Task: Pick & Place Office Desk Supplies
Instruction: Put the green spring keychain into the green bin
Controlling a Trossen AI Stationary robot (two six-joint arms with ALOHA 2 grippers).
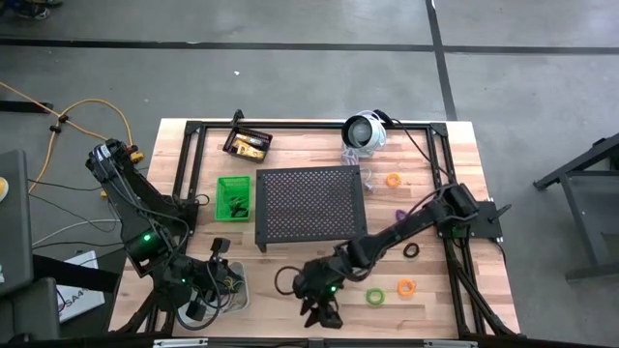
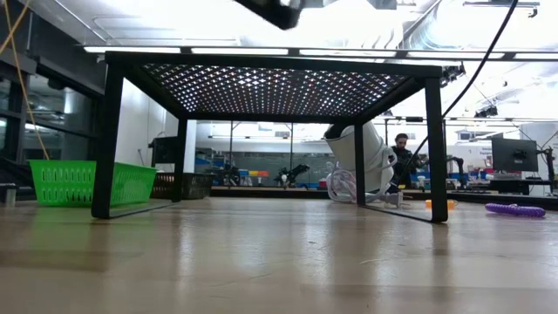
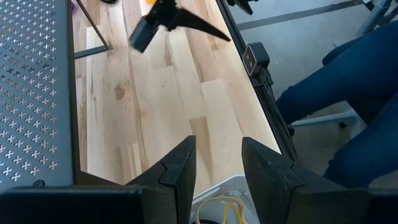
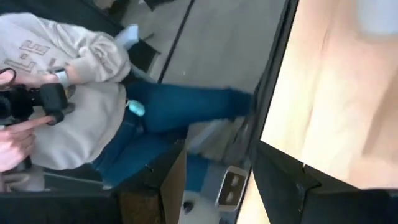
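While the left pincer (image 3: pixel 214 180) hangs released high above the clear bin (image 1: pixel 232 290), the right pincer (image 1: pixel 324 311), empty and parted, sits left of the green loop (image 1: pixel 374 297).

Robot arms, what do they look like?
Both are dark, jointed arms. Each has a small green light, and black cables run along them. The left pincer has two wedge-shaped black fingers. The right pincer is black too.

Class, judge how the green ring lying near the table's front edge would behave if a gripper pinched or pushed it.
The green ring looks thin and lies flat, so it is probably light and would slide rather than roll. Being a small open loop, it may flex when pinched and be awkward to lift.
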